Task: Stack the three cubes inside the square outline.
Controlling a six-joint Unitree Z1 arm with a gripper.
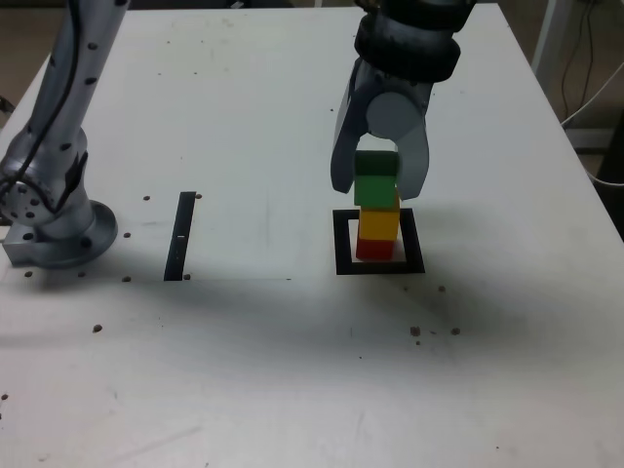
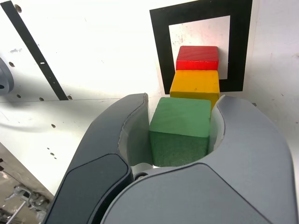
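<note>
A red cube point(image 1: 374, 250) sits in the white middle of the black square outline point(image 1: 343, 265), and a yellow cube point(image 1: 378, 224) rests on top of it. The green cube point(image 1: 375, 183) is at the top of this column, above the yellow cube's upper face; I cannot tell if a gap is left. My gripper point(image 1: 376, 189) comes down from above and is shut on the green cube, one finger on each side. In the wrist view the green cube point(image 2: 180, 133) fills the gripper point(image 2: 183, 100), with the yellow cube point(image 2: 195, 84), red cube point(image 2: 197, 57) and outline point(image 2: 159, 46) beyond it.
A narrow black strip point(image 1: 180, 234) lies on the white table at the exterior view's left of the outline. The arm's grey base point(image 1: 58, 229) stands at the far left edge. Small dark specks dot the table point(image 1: 292, 370). Cables hang beyond the right edge.
</note>
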